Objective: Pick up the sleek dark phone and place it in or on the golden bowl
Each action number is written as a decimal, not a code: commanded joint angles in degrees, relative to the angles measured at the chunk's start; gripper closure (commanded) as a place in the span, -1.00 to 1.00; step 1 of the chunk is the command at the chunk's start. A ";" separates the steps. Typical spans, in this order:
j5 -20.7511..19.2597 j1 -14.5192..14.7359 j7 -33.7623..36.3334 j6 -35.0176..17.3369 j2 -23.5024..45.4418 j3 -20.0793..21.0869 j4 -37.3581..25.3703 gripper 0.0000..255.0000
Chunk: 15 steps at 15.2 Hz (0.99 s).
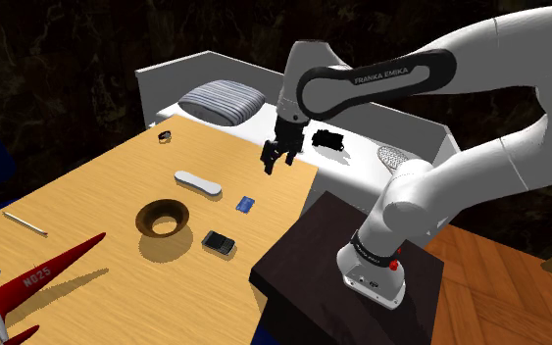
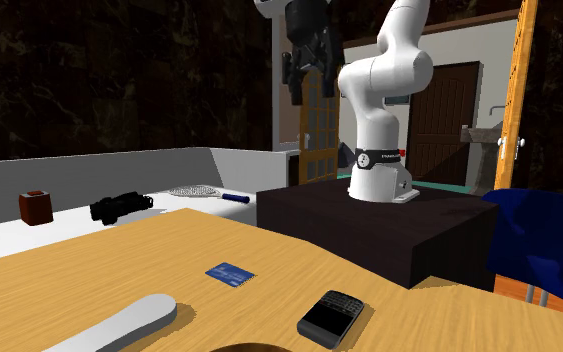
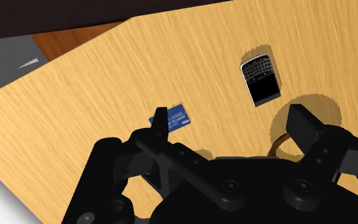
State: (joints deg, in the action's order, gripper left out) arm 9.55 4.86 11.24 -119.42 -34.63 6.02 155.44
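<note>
Black phone (image 1: 219,242) lies lower-left of my gripper (image 1: 278,162) in shoulder view | long axis crosses finger line | jaws apart

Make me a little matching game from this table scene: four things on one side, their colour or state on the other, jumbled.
Things:
1 phone
2 card
3 toy plane
4 pincer

Descriptions:
A mostly red
B open, up in the air above the table
C blue, lying flat
D black, lying beside the bowl

Pairs: 1-D, 2-C, 3-A, 4-B.
</note>
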 commanded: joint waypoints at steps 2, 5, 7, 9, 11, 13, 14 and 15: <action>0.76 1.07 0.44 -7.40 5.25 1.91 1.53 -1.00; 1.39 2.25 1.39 -14.78 11.10 4.07 2.65 -1.00; 1.47 2.85 2.20 -19.75 15.54 5.53 2.92 -1.00; 1.09 3.25 3.27 -24.67 20.35 7.00 2.80 -1.00; 0.00 3.42 4.78 -29.49 25.47 8.43 2.29 -1.00; -2.20 3.39 7.01 -34.11 30.83 9.72 1.42 -1.00; -3.87 3.36 8.51 -36.32 33.58 10.20 0.85 -1.00; -5.98 3.44 10.32 -38.42 36.37 10.46 0.18 -1.00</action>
State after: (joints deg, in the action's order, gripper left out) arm 5.66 8.39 19.90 -155.59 -1.43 16.13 156.68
